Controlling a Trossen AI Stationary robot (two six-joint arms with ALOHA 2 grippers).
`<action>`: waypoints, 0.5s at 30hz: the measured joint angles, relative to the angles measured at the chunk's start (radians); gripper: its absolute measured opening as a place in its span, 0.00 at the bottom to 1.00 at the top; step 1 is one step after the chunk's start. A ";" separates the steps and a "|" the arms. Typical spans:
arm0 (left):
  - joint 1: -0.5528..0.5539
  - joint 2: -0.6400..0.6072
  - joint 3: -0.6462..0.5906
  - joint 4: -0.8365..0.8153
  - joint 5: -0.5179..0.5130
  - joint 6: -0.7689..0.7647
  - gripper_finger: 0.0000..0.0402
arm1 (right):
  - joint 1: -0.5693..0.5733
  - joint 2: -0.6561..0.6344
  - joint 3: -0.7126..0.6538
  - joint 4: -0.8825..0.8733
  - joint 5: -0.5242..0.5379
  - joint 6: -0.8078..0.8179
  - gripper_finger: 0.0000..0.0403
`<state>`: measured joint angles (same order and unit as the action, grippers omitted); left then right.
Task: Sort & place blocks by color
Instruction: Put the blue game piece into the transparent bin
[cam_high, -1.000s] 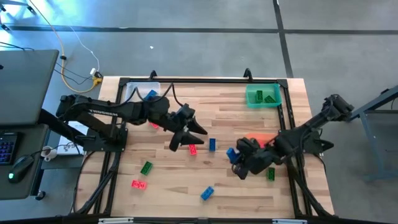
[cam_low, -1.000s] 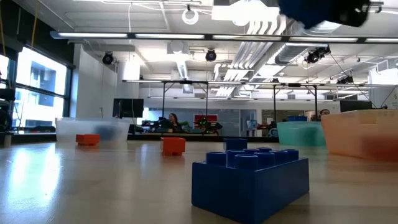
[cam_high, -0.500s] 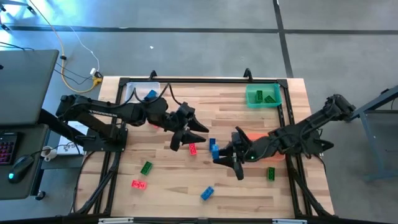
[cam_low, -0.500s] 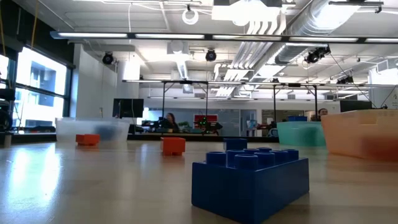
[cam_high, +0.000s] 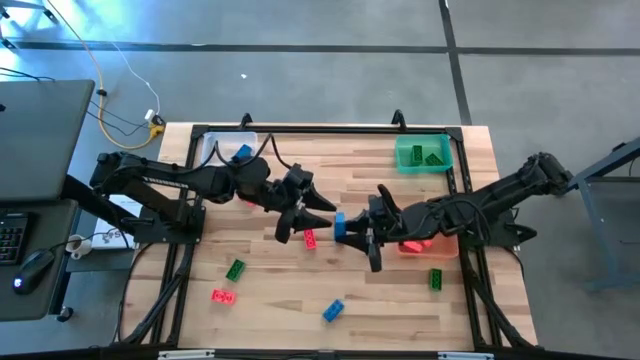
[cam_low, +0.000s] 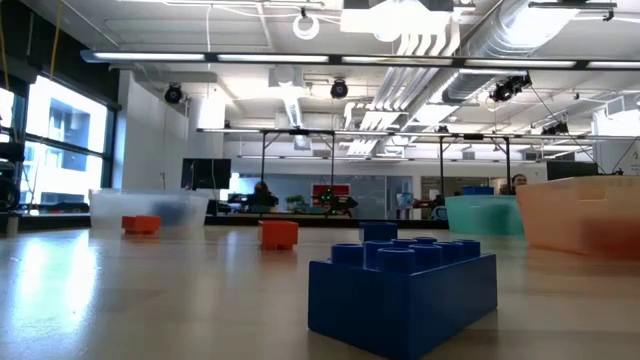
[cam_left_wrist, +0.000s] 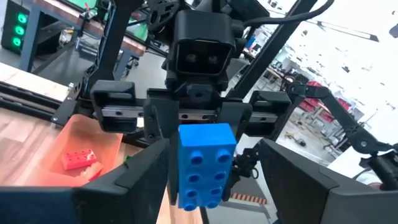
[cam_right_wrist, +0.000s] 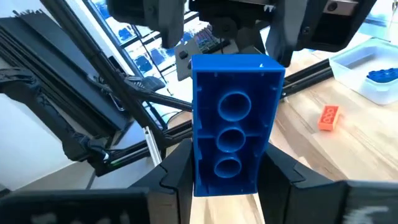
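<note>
Pale wooden table (cam_high: 400, 310) in an open workshop; right gripper (cam_high: 352, 234) clamps a blue block (cam_high: 340, 226), left gripper (cam_high: 312, 212) spread; no legible writing.

On the table (cam_high: 380, 300), relative to the orange bin (cam_high: 425, 240), two green blocks (cam_high: 235, 269) and (cam_high: 436, 279), three loose red blocks (cam_high: 222, 296) and (cam_high: 310, 239), and two loose blue blocks (cam_high: 333, 311) are counted; three bins are seen.
</note>
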<state>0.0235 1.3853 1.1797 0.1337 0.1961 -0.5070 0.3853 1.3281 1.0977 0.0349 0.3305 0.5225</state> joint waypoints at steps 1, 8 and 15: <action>0.000 0.000 0.000 0.000 -0.002 0.007 0.58 | -0.005 0.000 0.000 0.000 -0.004 -0.003 0.26; 0.007 0.000 0.000 0.000 -0.002 0.013 0.59 | -0.014 0.000 0.000 0.001 -0.053 -0.015 0.26; 0.016 0.000 0.000 -0.001 -0.056 0.063 0.59 | -0.014 0.000 0.000 0.026 -0.016 -0.030 0.26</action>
<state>0.0391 1.3853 1.1797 0.1329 0.1404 -0.4436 0.3710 1.3281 1.0977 0.0605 0.3146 0.4925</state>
